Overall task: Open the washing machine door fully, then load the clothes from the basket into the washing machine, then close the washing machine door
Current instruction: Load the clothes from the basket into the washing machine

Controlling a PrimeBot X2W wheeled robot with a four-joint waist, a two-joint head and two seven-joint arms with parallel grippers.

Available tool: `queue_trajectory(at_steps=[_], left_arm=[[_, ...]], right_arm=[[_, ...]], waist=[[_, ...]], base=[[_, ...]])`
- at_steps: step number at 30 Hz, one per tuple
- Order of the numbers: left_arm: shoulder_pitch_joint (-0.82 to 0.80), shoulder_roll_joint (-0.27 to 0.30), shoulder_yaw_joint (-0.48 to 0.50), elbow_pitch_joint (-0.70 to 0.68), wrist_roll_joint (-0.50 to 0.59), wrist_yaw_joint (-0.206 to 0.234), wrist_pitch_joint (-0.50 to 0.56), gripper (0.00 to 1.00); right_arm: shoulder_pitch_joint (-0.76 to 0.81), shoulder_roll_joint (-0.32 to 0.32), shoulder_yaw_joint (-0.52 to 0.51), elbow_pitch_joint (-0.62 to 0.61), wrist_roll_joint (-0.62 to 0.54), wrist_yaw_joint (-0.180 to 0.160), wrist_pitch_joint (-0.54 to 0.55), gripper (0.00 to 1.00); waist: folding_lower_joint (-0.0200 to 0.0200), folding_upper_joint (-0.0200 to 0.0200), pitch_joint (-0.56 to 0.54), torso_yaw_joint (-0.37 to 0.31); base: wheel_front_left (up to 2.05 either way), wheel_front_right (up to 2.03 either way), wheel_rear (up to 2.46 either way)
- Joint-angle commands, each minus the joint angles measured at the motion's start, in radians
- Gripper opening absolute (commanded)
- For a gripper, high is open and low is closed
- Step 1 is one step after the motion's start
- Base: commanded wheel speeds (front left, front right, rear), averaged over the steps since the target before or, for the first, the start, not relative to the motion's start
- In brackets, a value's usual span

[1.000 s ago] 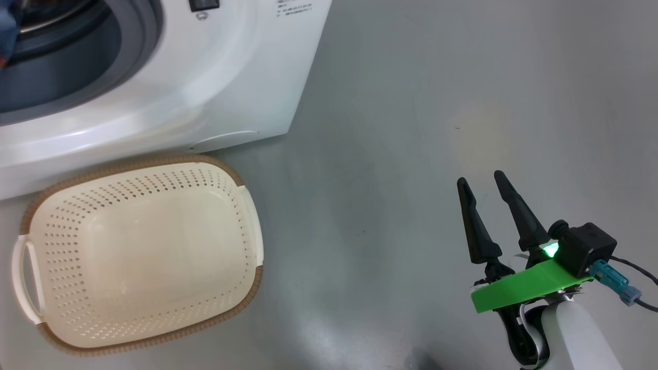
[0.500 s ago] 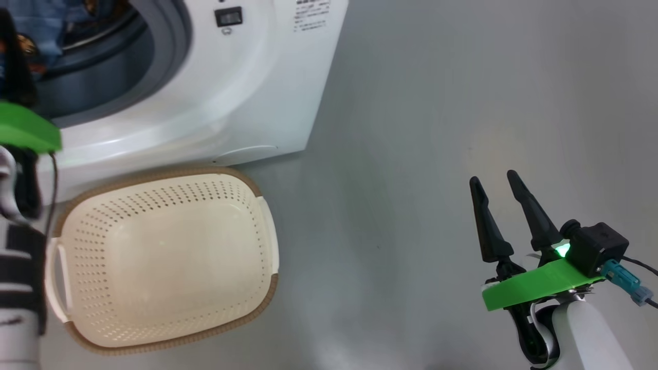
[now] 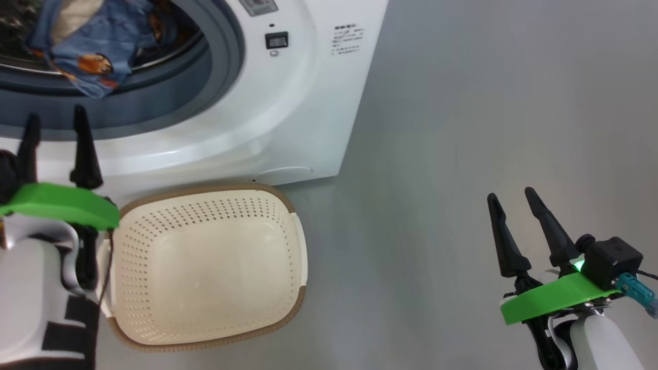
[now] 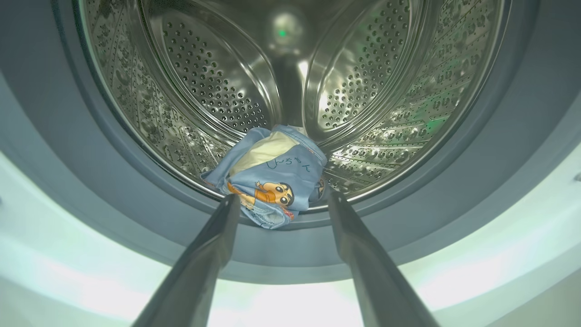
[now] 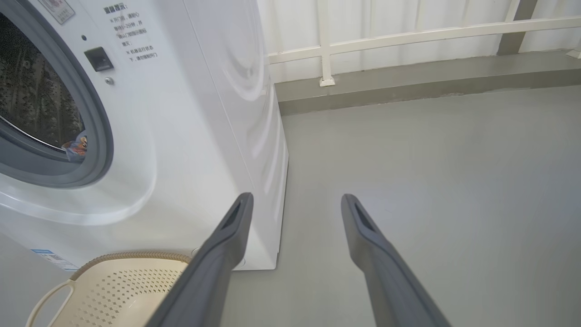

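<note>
Blue script on the clothes (image 4: 268, 175) looks like "しんちゃん". The washer (image 3: 288, 113) panel print is too small for me to read. Clothes lie on the drum (image 4: 204, 81) front lip, just past the left gripper (image 4: 281, 197) tips. Left and right gripper (image 3: 510, 194) are both spread wide, holding nothing. Basket (image 3: 295, 246) is just beside the washer's base.

Drum (image 4: 290, 68) mouth gapes wide; 1 clothes (image 4: 270, 177) bundle sits on its front lip, low-mid. Basket (image 3: 205, 213) stands just in front of washer (image 3: 288, 118). Floor (image 3: 462, 128) right of washer: open room.
</note>
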Motion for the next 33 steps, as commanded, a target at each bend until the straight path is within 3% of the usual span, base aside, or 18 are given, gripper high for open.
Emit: queue_trajectory(at_steps=[1,16,33], left_arm=[[0.039,0.023,0.034,-0.041,0.007,-0.001,-0.005,1.0],[0.266,-0.038,0.065,-0.147,0.04,-0.001,-0.005,1.0],[0.503,-0.044,0.077,-0.259,0.062,-0.001,-0.005,1.0]], right_arm=[[0.025,-0.018,0.013,-0.017,-0.008,0.002,-0.005,1.0],[0.113,-0.053,-0.007,-0.003,-0.005,0.002,-0.005,1.0],[0.211,-0.079,-0.021,0.003,0.004,0.002,-0.005,1.0]], waist=[[0.0,0.0,-0.038,0.034],[0.0,0.0,-0.168,0.109],[0.0,0.0,-0.291,0.154]], base=[[0.0,0.0,0.0],[0.0,0.0,0.0],[0.0,0.0,0.0]])
